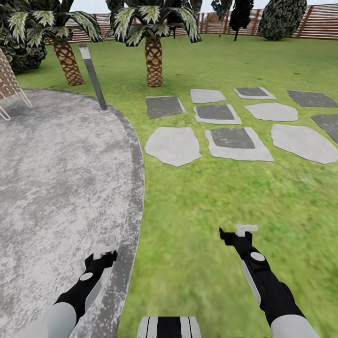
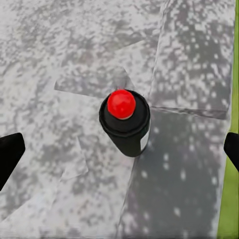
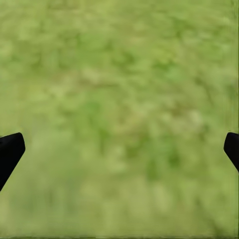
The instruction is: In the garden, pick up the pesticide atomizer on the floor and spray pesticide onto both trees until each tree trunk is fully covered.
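A grey speckled paved patio (image 1: 61, 178) curves along the left. Flat grey stepping stones (image 1: 234, 143) lie in rows at centre right. Two small scaly-trunked palms (image 1: 153, 56) stand far left, a leaning grey post (image 1: 93, 75) between them. A rounded dark bush (image 1: 280, 19) stands far right.
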Available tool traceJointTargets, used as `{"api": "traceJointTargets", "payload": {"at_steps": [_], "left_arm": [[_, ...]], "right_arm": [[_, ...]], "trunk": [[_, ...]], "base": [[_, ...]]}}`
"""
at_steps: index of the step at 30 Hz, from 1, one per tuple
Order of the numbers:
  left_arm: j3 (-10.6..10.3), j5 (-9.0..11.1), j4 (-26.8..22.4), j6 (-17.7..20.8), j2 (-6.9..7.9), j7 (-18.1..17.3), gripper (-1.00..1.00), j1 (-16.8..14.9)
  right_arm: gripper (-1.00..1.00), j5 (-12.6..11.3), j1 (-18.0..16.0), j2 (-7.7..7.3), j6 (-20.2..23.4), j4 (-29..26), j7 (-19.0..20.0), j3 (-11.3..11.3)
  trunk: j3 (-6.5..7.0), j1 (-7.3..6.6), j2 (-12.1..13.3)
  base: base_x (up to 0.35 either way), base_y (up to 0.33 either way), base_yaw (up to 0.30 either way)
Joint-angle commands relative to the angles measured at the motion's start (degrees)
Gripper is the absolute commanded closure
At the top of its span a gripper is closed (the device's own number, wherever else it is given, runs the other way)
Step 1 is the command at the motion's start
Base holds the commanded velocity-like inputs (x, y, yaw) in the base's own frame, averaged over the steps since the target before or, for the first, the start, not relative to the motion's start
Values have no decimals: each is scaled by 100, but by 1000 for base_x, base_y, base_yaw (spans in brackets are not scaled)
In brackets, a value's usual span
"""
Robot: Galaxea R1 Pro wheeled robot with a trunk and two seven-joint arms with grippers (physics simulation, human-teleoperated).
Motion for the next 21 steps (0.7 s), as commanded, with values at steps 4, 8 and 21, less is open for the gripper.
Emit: {"api": "traceJointTargets", "payload": {"at_steps": [4, 8, 21], "left_arm": [[0, -1, -1, -8, -6, -1, -100, -1], [0, -1, 2, -11, -2, -8, -100, -8], [-94, -1, 8, -14, 0, -4, -100, -10]], "right_arm": [[-100, -1, 0, 0, 0, -2, -2, 0], [-100, 1, 0, 0, 0, -3, -2, -2], [-100, -1, 0, 0, 1, -3, -4, 5]], "trunk": [[-126, 10, -6], [-251, 20, -11], [-368, 30, -16]], "base": [[0, 0, 0], [0, 0, 0], [0, 0, 0]]}}
